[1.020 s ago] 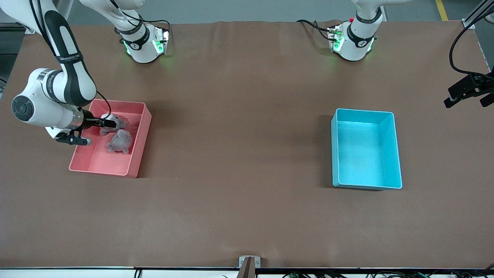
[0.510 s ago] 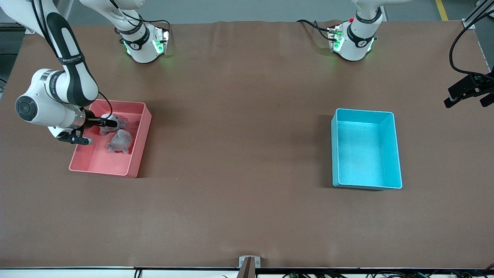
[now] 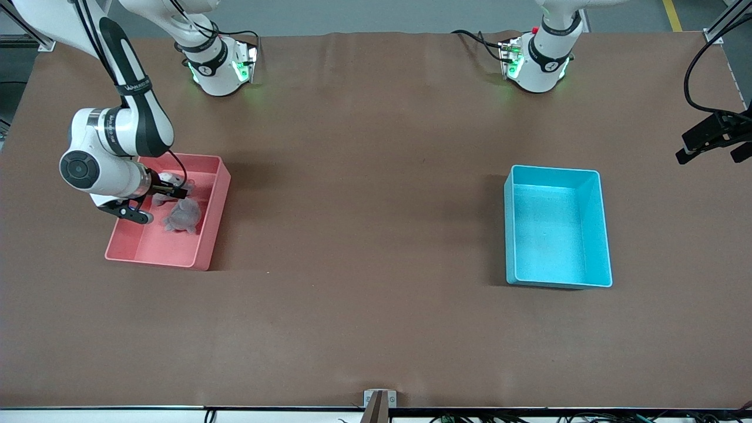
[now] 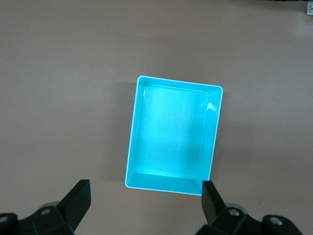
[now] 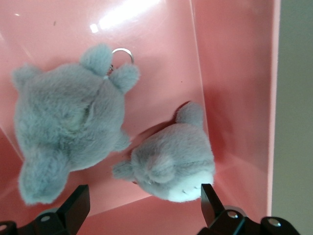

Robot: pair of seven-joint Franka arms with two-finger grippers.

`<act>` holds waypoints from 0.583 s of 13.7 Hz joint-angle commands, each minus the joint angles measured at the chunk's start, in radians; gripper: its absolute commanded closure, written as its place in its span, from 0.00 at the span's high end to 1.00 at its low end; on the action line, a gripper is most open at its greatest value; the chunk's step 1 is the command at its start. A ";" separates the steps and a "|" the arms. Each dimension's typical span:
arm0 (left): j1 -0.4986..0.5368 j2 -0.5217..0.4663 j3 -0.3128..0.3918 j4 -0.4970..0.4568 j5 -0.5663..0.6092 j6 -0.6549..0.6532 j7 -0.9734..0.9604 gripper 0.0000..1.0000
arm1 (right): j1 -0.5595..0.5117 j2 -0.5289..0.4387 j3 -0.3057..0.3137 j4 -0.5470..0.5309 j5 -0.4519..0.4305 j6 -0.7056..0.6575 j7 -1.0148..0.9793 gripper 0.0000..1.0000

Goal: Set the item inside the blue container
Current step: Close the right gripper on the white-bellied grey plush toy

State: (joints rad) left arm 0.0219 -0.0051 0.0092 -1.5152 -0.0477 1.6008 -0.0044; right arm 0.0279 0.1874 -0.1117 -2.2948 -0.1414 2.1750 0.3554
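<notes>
The pick is in hand: the right gripper (image 3: pixel 176 192), jaws spread wide and empty, hangs inside the pink rectangular plastic bin (image 3: pixel 207 247) over two grey plush toys (image 5: pixel 68 129), and must judge which to close on. The light cyan-blue rectangular plastic bin (image 3: pixel 594 226) sits empty, well apart toward the left arm's end. The left gripper (image 4: pixel 146 208) waits above it, also wide open.

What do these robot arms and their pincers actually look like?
Both arms are glossy white with rounded joints, black bands and small white lettering. Green lights glow at each base, with black cables trailing alongside. The right arm has a round dark cap on its wrist joint. The right gripper and left gripper are black, each with two flat, wedge-shaped fingers.
</notes>
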 commanded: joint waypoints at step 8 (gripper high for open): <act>-0.005 0.004 -0.003 0.013 0.012 0.001 -0.012 1.00 | -0.042 0.084 -0.002 -0.015 -0.099 0.075 0.040 1.00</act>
State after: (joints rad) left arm 0.0218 -0.0052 0.0084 -1.5152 -0.0477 1.6009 -0.0044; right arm 0.0072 0.2615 -0.1206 -2.3010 -0.2112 2.2288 0.3714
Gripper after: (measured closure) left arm 0.000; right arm 0.000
